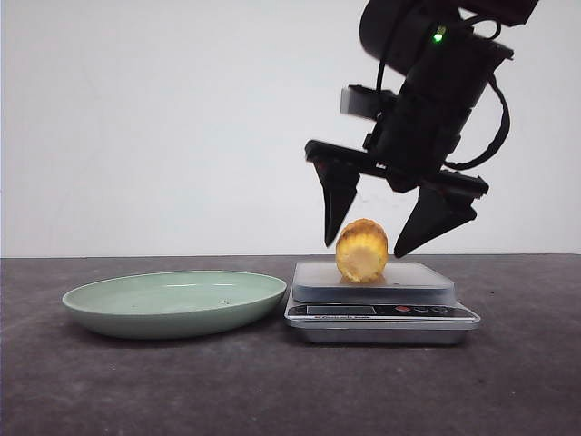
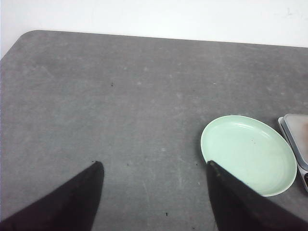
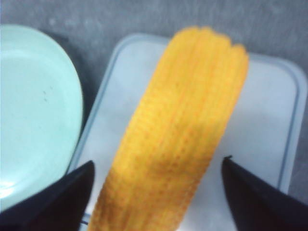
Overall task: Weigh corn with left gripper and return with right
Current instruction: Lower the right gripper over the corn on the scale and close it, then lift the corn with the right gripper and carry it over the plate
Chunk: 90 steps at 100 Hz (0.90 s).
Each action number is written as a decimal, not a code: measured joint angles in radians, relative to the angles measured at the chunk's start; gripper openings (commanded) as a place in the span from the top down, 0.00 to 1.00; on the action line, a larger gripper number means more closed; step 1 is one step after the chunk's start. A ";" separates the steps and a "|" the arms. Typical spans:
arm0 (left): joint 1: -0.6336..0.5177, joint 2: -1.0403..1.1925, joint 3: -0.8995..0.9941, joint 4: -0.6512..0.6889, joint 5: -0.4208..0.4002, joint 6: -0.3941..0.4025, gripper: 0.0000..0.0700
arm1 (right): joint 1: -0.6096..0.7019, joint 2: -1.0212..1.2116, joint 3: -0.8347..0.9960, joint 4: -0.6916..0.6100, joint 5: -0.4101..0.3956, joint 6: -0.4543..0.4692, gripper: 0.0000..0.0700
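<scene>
The corn (image 1: 361, 251), a short yellow-orange cob, lies on the white platform of the silver scale (image 1: 381, 313) right of centre. My right gripper (image 1: 363, 247) is open just above and around it, one finger on each side, neither touching. In the right wrist view the corn (image 3: 178, 130) lies between the two black fingertips (image 3: 72, 190) on the scale's platform (image 3: 260, 120). My left gripper (image 2: 153, 166) is open and empty over bare table, out of the front view.
A pale green plate (image 1: 174, 302) sits left of the scale, close to it; it also shows in the left wrist view (image 2: 248, 154) and the right wrist view (image 3: 33, 106). The dark grey table (image 1: 272, 391) ends at a white wall behind.
</scene>
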 measured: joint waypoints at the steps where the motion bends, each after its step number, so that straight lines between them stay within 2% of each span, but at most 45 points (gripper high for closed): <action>1: 0.000 0.000 0.000 0.000 0.000 0.000 0.44 | 0.001 0.000 0.000 0.000 0.004 0.000 0.57; 10: 0.000 0.000 0.000 0.000 0.000 0.000 0.44 | 0.019 0.000 0.000 0.003 0.045 0.001 0.74; 18: 0.000 0.000 0.000 0.000 0.000 0.000 0.44 | 0.023 0.000 0.000 0.002 0.070 0.002 1.00; 54: 0.000 0.000 0.000 -0.003 0.000 0.000 0.44 | 0.047 -0.010 0.000 -0.002 0.085 0.007 1.00; 72: 0.000 0.000 0.000 -0.011 0.000 0.000 0.44 | 0.094 -0.163 0.000 -0.063 0.084 -0.046 1.00; 90: 0.000 0.000 0.000 -0.011 -0.011 0.000 0.44 | 0.152 -0.308 0.007 0.011 -0.003 -0.060 1.00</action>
